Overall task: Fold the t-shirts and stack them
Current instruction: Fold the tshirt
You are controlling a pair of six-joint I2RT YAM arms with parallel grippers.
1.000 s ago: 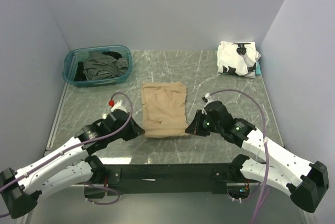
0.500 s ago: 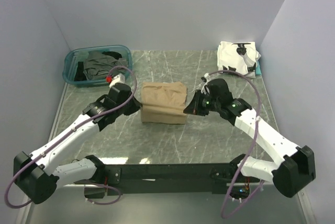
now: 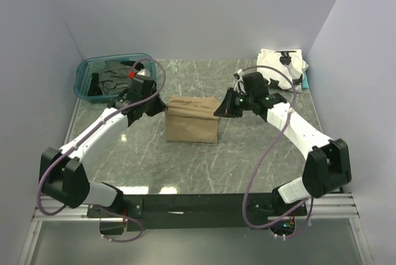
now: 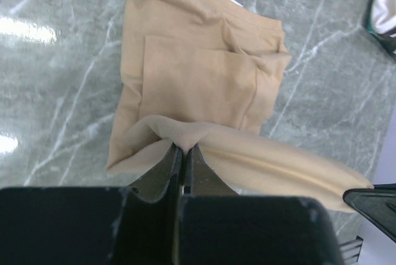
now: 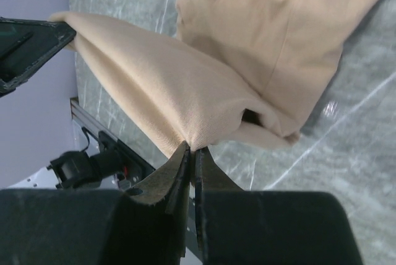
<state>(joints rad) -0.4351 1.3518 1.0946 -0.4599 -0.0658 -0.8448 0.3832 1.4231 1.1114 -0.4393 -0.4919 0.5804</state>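
The left hand is clenched on the tan t-shirt, its two fingers pressed together with a small ridge of cloth pinched up between the tips. The right hand is clenched the same way on the other end of the same edge, the cloth puckering where the tips meet. Each wrist view shows the other hand's dark tip at the far end of that edge.

Between the two hands the gripped edge runs as a doubled, rounded roll, lifted off the desk. Out past the fingertips the rest of the shirt lies flat on the marbled surface, folded over itself. From above, the hands face each other across the shirt, one at each side.

Beyond the left hand, on its outer side and near it, stands the teal bin, with the dark grey and black t-shirts heaped inside. Beyond the right hand, at the desk's far corner and well apart from the tan shirt, rests the white t-shirt with black patches, folded into a bundle.
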